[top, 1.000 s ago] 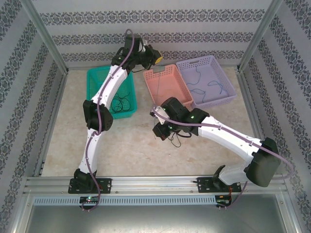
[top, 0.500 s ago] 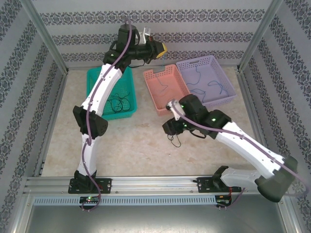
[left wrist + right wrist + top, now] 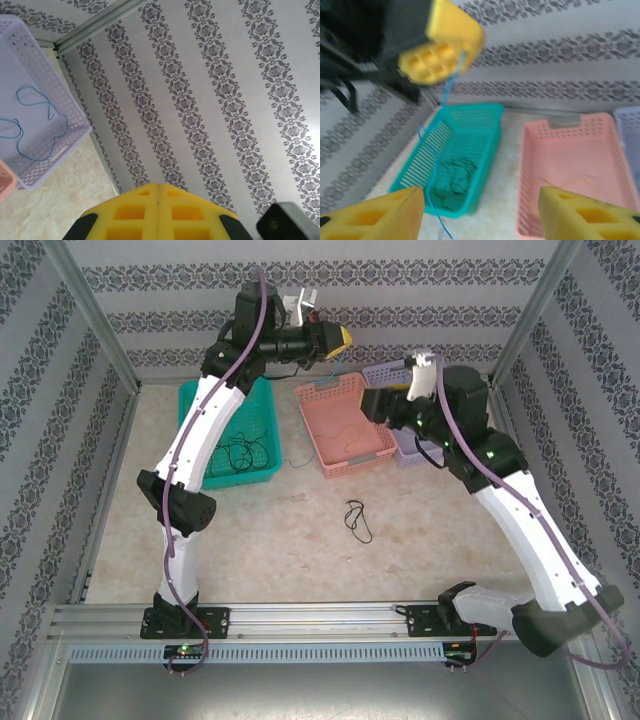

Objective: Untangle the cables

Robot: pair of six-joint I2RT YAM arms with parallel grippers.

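The table (image 3: pixel 270 540) is boxed in by patterned walls (image 3: pixel 400 280) on three sides and an aluminium rail (image 3: pixel 320 618) along the near edge. Its front half lies open, with one loose black cable (image 3: pixel 357 521) curled near the middle. The left arm reaches up and back, almost to the rear wall. The left gripper (image 3: pixel 340 338) is high above the baskets, its yellow jaws pressed together on a blue cable (image 3: pixel 434 170) that hangs down beside the teal basket (image 3: pixel 255 475) to the table. The right arm is bent upward with its wrist lifted over the back of the table. The right gripper (image 3: pixel 480 210) faces the baskets with its jaws wide apart and nothing between them. Three baskets stand in a row at the back. The teal one holds a clump of black cables (image 3: pixel 452 175), the pink basket (image 3: pixel 530 165) holds a thin pale strand (image 3: pixel 350 436), and the lilac basket (image 3: pixel 45 65) holds blue cables (image 3: pixel 35 88). From above, the right arm covers much of the lilac basket.
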